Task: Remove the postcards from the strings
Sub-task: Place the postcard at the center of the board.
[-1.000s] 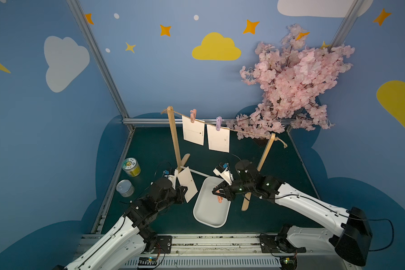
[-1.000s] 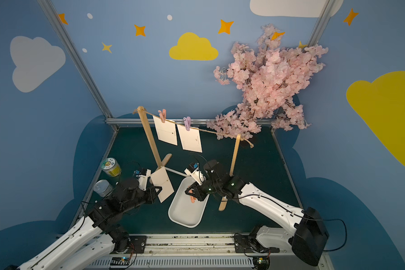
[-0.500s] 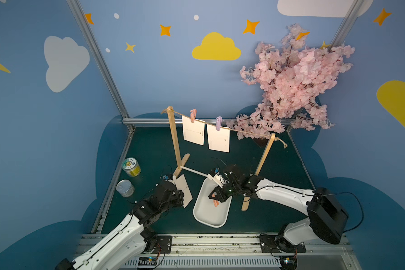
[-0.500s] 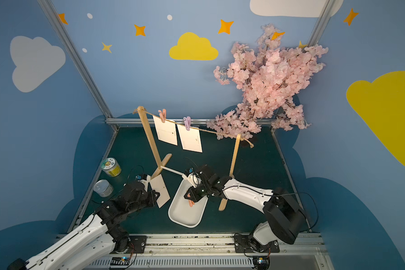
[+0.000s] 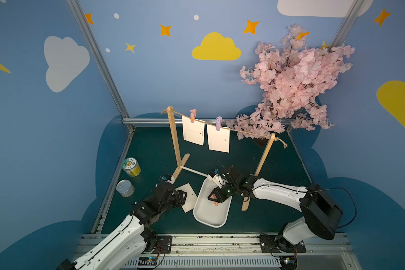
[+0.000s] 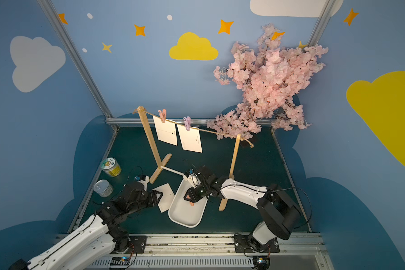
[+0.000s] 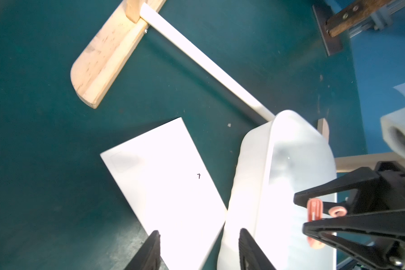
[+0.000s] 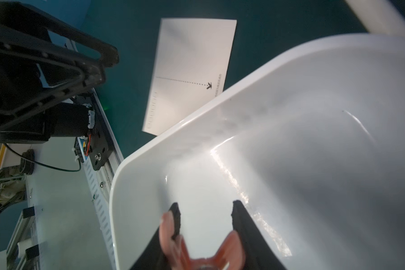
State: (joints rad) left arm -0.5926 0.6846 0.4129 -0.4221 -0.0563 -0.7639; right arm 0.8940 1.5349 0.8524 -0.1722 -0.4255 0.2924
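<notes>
**What sits where**

Towards the back, a string (image 5: pixel 243 131) runs between two uprights (image 5: pixel 175 140) (image 5: pixel 264 154), and two postcards (image 5: pixel 193 131) (image 5: pixel 218 139) hang from it side by side. In front of the left upright, a third postcard (image 5: pixel 189 194) lies flat on the table (image 5: pixel 150 145), touching the left side of a tray (image 5: pixel 208 216). Two cans (image 5: pixel 131 166) (image 5: pixel 125 188) stand far left. A blossom branch (image 5: pixel 295 81) rises behind the right upright.

Glossy plastic tray (image 8: pixel 313 117), matt paper postcards (image 5: pixel 193 133), rough jute strings (image 5: pixel 243 131), smooth wooden uprights (image 5: pixel 174 138).
</notes>
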